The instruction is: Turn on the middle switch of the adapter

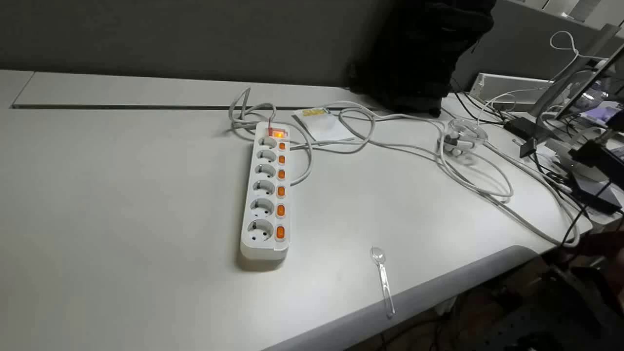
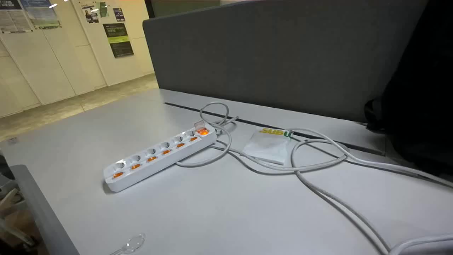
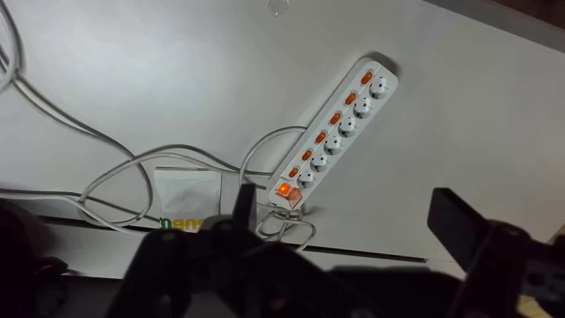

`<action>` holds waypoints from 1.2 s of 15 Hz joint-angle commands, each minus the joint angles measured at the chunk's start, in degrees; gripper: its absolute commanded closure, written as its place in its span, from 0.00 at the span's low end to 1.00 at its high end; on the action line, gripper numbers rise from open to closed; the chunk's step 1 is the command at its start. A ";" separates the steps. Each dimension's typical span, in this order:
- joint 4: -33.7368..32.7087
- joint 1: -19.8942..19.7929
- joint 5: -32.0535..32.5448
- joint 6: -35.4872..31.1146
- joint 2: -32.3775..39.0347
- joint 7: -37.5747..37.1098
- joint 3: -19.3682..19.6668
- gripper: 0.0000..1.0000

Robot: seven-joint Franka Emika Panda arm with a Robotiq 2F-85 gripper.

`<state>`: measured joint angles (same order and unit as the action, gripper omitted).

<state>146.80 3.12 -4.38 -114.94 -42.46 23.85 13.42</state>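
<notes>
Behind the pale table (image 1: 122, 195) stands a dark grey partition (image 1: 170, 39); posters (image 2: 119, 39) hang on a cream wall (image 2: 76, 67) at the upper left of an exterior view. A long white adapter (image 1: 269, 195) lies on the table, left of centre in both exterior views. Six small orange switches (image 1: 281, 174) line up beside six round sockets (image 1: 263, 188); whether any of these switches is on I cannot tell. At one end a larger switch (image 3: 284, 189) glows orange next to a raised, reddish clear flap (image 3: 294, 198). Pale cable (image 2: 393, 165) coils near that end and trails toward the right of both exterior frames, by a flat white packet (image 2: 269, 143) with yellow and green lettering. A black bag (image 1: 424, 53) stands at upper right, in front of the partition. Lower right of centre in an exterior view, a clear plastic spoon (image 1: 384, 284) reaches over the table's grey edge. Along the bottom of the wrist view, the claw (image 3: 345, 194) is spread wide, its dark fingers (image 3: 457, 227) well apart, the adapter slanting from upper right of centre down toward the finger left of centre.
</notes>
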 commanded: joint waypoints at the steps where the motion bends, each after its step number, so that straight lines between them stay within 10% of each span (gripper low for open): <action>1: -0.15 -0.53 -0.37 0.19 0.13 0.29 -0.45 0.00; 18: 0.30 -1.42 1.26 -3.86 2.61 -0.74 -1.56 0.00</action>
<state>146.96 2.78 -4.13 -115.85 -41.98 23.84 13.03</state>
